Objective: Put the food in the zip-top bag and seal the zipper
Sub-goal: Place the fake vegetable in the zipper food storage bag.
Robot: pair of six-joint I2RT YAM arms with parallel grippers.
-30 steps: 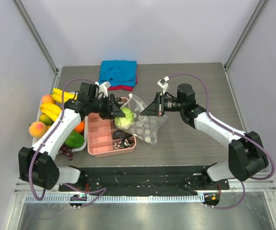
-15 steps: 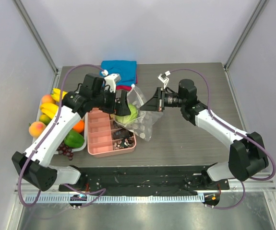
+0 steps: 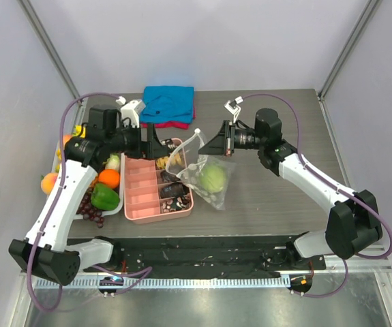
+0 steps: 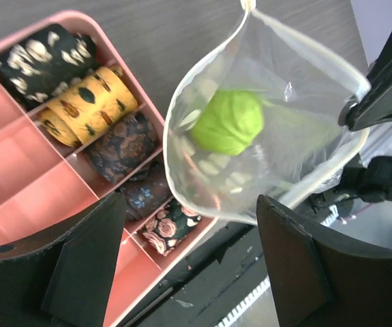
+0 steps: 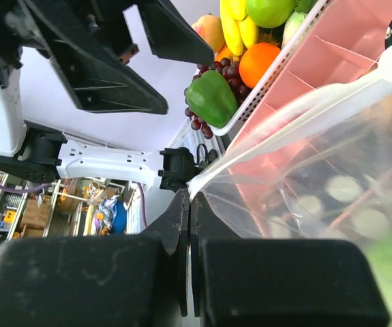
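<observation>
R gripper [image 3: 217,147] is clamping tight on bag [image 3: 221,194] rim, hanging it at box's [image 3: 141,197] 3 o'clock w/ green food [image 3: 213,178] inside. L gripper [image 3: 156,146], at bag's 9 o'clock, is gaping wide, empty. Next, prob: L pinching zipper [image 4: 172,129] end opposite R, pressing along evenly.

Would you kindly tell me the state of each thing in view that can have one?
zip-top bag: open, held up by its rim, green food inside.
zipper: unsealed.
left gripper: open, empty.
right gripper: shut on the bag's rim.
pink box: lidless, partly filled.
</observation>
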